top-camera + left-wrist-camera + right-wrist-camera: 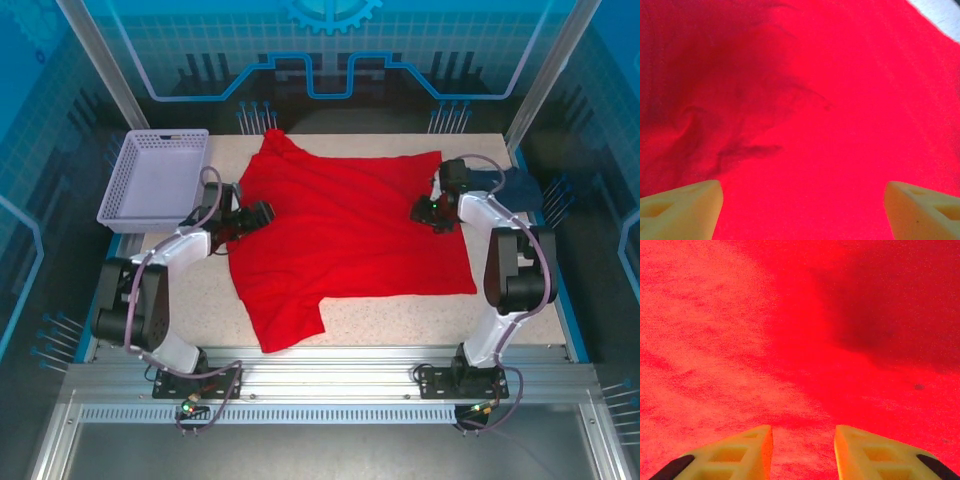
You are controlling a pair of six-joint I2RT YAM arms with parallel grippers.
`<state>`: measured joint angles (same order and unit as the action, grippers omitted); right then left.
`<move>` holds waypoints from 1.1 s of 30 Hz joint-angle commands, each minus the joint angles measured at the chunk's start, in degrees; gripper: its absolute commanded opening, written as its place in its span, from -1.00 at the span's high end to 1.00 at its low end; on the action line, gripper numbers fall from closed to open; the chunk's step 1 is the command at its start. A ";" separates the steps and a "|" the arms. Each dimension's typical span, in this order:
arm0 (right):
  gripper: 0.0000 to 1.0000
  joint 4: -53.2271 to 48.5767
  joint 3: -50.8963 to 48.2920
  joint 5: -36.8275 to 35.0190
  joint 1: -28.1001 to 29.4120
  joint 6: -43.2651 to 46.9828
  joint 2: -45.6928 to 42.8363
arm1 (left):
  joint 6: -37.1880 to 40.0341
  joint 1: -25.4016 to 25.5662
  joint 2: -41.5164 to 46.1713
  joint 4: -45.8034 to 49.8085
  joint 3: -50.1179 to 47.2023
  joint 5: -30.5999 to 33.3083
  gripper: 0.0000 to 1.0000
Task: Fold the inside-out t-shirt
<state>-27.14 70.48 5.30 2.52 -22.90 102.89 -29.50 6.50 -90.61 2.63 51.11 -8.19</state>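
Note:
The inside-out t-shirt [350, 235] is bright red and lies spread flat across the table, with one sleeve toward the back left and one toward the front left. My left gripper [256, 216] hovers at the shirt's left edge. In the left wrist view its fingers [685, 207] stand wide apart, open over wrinkled red cloth [840, 100]. My right gripper [430, 213] sits over the shirt's right part. In the right wrist view it [803, 442] is narrowly open, with flat red cloth [740, 340] showing in the gap and nothing pinched.
A lavender mesh basket [155, 175] stands at the back left corner. A dark navy garment [515, 185] lies at the right edge behind the right arm. Bare tabletop [420, 320] runs along the front below the shirt's hem.

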 commanded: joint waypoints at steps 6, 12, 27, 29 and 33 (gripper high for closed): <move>0.16 -0.97 3.33 3.45 0.80 -0.04 6.43 | 2.37 -0.94 -10.96 3.24 6.36 0.53 -0.70; 0.19 -3.97 4.86 0.71 -1.44 -0.45 9.21 | 1.33 -2.41 -17.60 3.89 10.08 -0.38 -0.70; 0.10 -2.57 -3.09 2.38 2.23 0.88 -4.59 | 1.50 -2.55 -8.72 4.14 10.29 -2.07 -0.72; 0.08 -2.53 -5.34 4.49 2.99 0.52 -6.01 | 0.36 -2.55 -4.86 3.24 6.33 -2.92 -0.72; 0.00 -3.47 -10.34 6.28 2.97 -0.21 -10.25 | -1.85 -1.97 4.01 3.07 -2.27 -5.16 -0.73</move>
<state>-28.75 63.51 9.52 5.56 -22.90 95.35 -29.12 4.25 -91.42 5.17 53.60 -10.46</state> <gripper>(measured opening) 0.488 0.864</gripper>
